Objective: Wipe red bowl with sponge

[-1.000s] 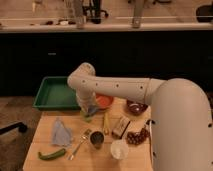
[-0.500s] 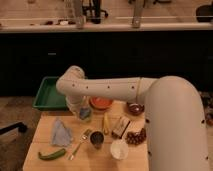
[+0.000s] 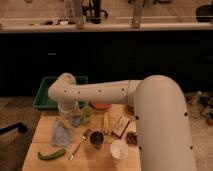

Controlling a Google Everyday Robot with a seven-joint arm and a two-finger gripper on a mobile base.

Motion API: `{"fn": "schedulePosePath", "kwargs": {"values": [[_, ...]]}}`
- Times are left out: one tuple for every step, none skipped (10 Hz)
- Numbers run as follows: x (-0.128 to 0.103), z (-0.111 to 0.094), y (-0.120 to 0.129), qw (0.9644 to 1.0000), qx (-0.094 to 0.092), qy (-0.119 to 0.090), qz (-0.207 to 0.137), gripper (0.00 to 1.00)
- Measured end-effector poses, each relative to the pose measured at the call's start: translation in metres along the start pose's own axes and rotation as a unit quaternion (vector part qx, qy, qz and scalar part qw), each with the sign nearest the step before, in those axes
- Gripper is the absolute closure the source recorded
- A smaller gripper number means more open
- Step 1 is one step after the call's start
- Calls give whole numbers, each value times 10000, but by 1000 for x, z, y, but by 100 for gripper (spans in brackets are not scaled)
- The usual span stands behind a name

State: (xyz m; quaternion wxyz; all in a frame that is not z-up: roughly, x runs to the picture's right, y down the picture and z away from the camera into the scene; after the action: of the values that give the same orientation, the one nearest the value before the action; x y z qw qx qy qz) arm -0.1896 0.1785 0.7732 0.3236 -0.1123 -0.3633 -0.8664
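Just left of the red bowl (image 3: 100,105), as I stand facing the table, the gripper (image 3: 75,119) hangs low over the wooden top, at the end of a white arm (image 3: 100,91) that reaches across above the bowl from the right. The gripper is shut; whether it is holding something thin, I cannot tell; it is dim and partly masked by the wrist. Between it and the red bowl stands a yellow-green thing (image 3: 86,112), near the gripper, and I take it for a cup, though I would not swear to it. The red bowl itself sits at the back edge of the table, only its near rim showing under the arm, and it looks untouched by any wiping.

Forward and left of the red bowl lies a blue cloth (image 3: 61,133), and beyond it a green vegetable (image 3: 51,154). Straight in front of the bowl stand a dark cup (image 3: 96,139) and a fork (image 3: 80,141). Behind and left of the bowl sits a green bin (image 3: 46,97).

My reading is that the gripper is moving left, away from the red bowl. Next comes the opening of the gripper.
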Motion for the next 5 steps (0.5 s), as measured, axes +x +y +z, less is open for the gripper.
{"fn": "schedulePosePath", "kwargs": {"values": [[3, 6, -9, 9999, 66, -33, -83, 100], [3, 11, -14, 9998, 109, -86, -133, 100], [4, 15, -19, 9996, 147, -136, -183, 100], [5, 16, -23, 9995, 160, -155, -218, 100], [5, 16, -23, 9995, 160, -156, -218, 100]]}}
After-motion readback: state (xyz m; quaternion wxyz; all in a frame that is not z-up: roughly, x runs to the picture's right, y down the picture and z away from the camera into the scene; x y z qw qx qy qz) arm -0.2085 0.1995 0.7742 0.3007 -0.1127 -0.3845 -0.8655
